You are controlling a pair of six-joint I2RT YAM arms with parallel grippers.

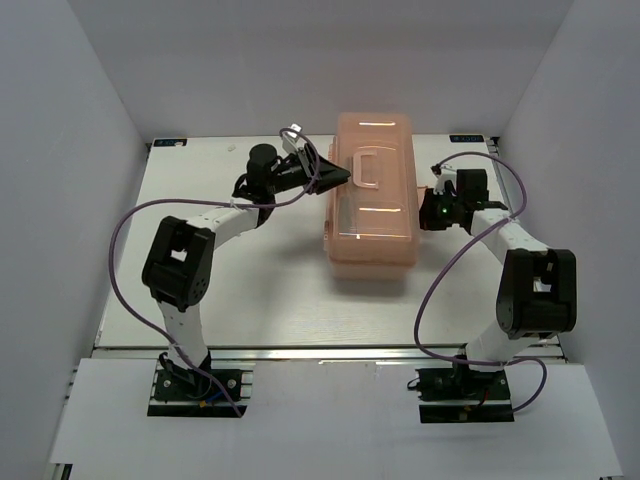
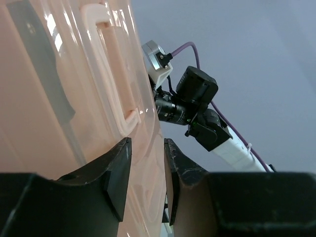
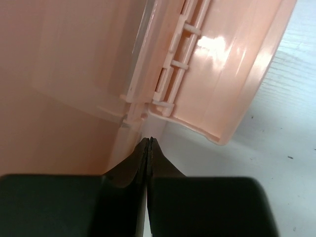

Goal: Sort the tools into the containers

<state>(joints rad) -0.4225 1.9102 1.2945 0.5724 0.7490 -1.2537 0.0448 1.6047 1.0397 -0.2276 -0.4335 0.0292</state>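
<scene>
The two arm bases, left (image 1: 195, 385) and right (image 1: 465, 385), are bolted at the bottom of the overhead view, and both arms reach up the white table (image 1: 250, 300) toward a salmon-pink translucent toolbox (image 1: 372, 190). The toolbox stands closed in the upper centre of the frame, its lid handle (image 1: 368, 168) facing up.

The left gripper (image 1: 335, 178) meets the toolbox from the left, level with the handle. In the left wrist view its black fingers (image 2: 116, 173) fill the bottom of the frame, jaws apart, with pink plastic showing in the gap between them. Whether the tips touch the lid cannot be told. The toolbox (image 2: 64, 84) fills the left half of that view, and the right arm's wrist camera (image 2: 195, 98) shows beyond it at centre right.

The right gripper (image 1: 426, 200) sits against the toolbox's right side in the overhead view. In the right wrist view its jaws are pressed together, holding nothing, and the gripper (image 3: 148, 140) points at the seam just below the ribbed hinge strip (image 3: 170, 74) on the toolbox wall. Bare table shows at the right edge of that frame.

Purple cables (image 1: 125, 225) loop from each arm.
</scene>
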